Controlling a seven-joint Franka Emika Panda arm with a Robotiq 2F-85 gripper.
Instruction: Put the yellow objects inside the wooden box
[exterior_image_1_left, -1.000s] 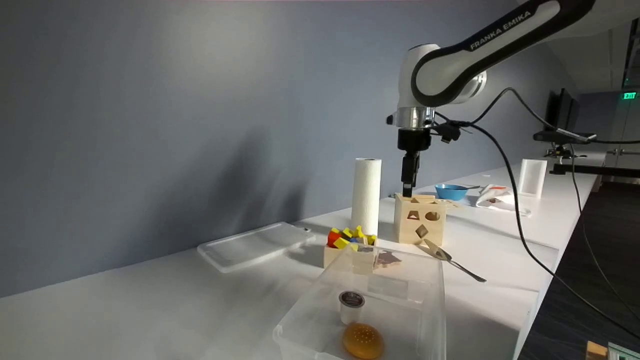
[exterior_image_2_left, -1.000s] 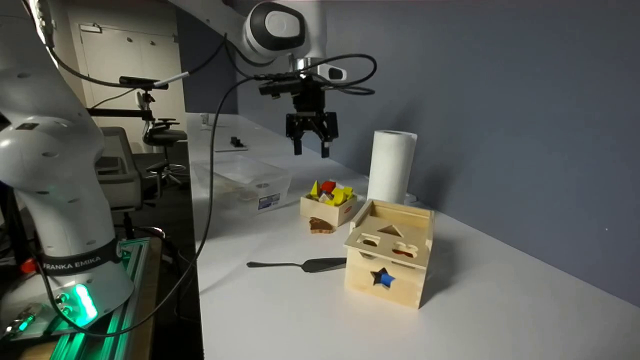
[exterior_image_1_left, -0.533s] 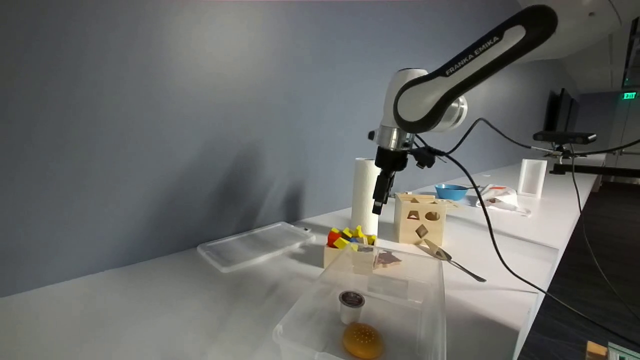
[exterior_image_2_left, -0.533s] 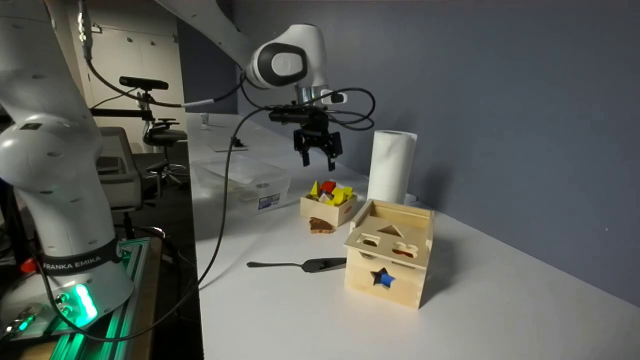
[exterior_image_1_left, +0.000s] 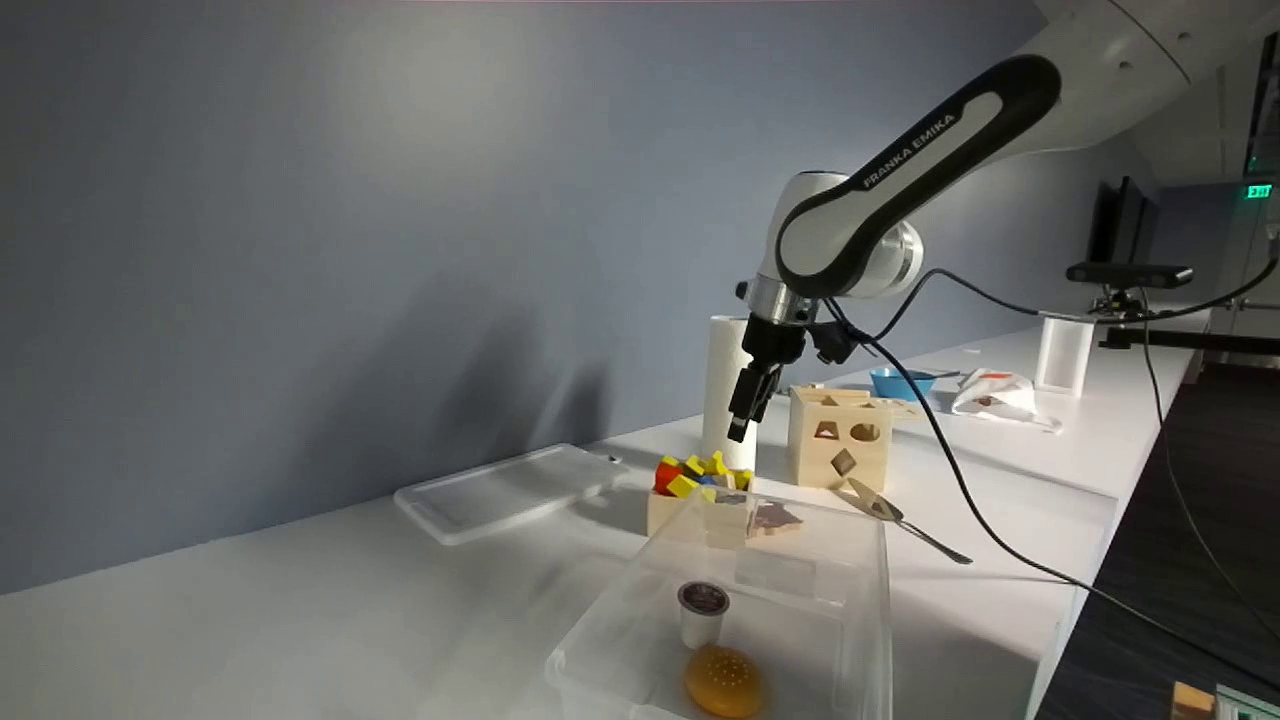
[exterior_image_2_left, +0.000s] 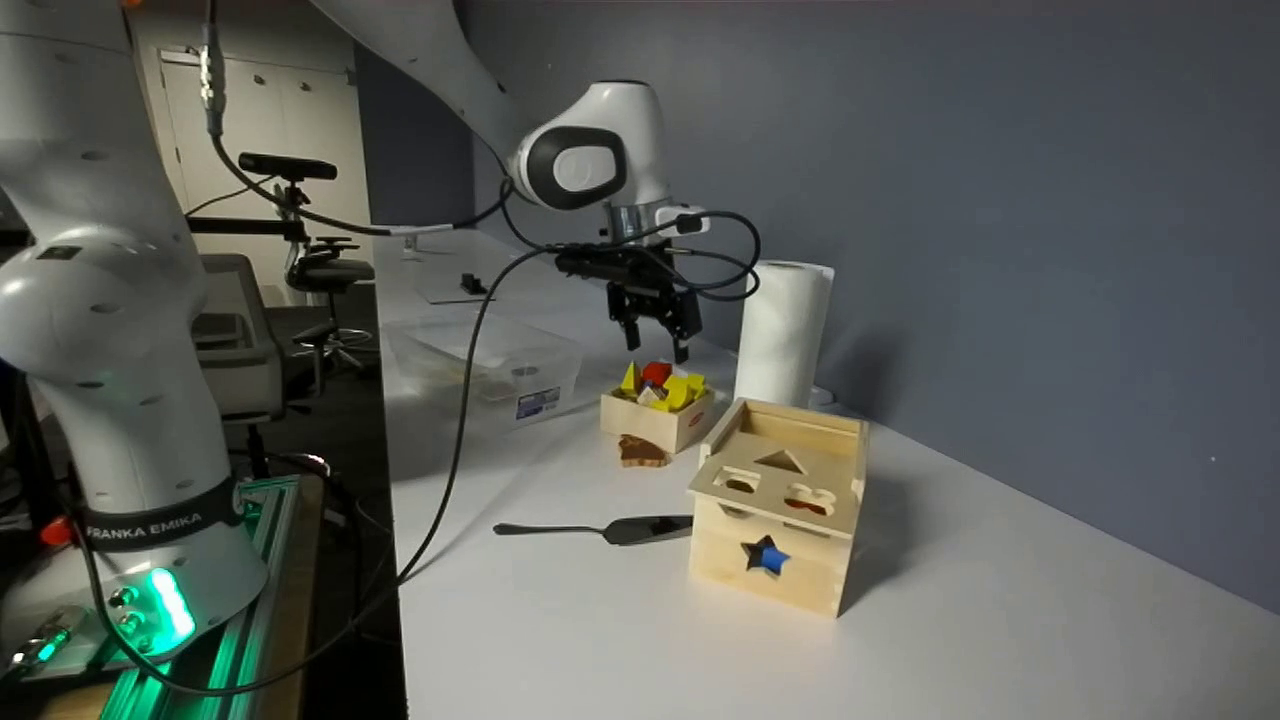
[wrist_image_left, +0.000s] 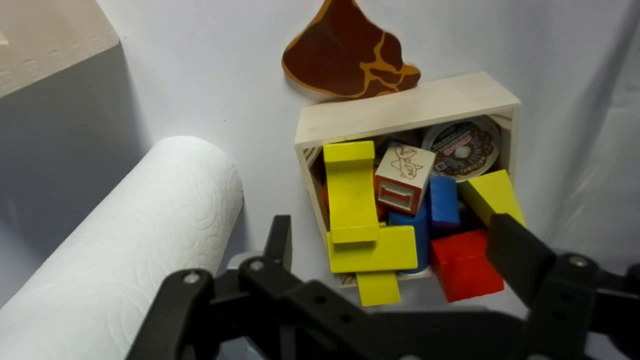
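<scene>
Cropped, covered
Cuts off paper roll (wrist_image_left: 135, 250) and brown toy (wrist_image_left: 345, 55) at wrist view's edges; partly hides blue piece (wrist_image_left: 422, 242) behind yellow block (wrist_image_left: 372, 252).

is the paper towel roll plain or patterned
The paper towel roll is white with a faint curved pattern, clearest in the wrist view.

In an exterior view, blocks (exterior_image_2_left: 678, 393) lie in the box (exterior_image_2_left: 640, 422); left stands the tub (exterior_image_2_left: 500, 405), right the roll (exterior_image_2_left: 785, 335), near right the cube (exterior_image_2_left: 740, 555).

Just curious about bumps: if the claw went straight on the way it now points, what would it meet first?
Probably the toy blocks heaped in the low wooden box, below the open claw; which one first, depth leaves unclear.
</scene>
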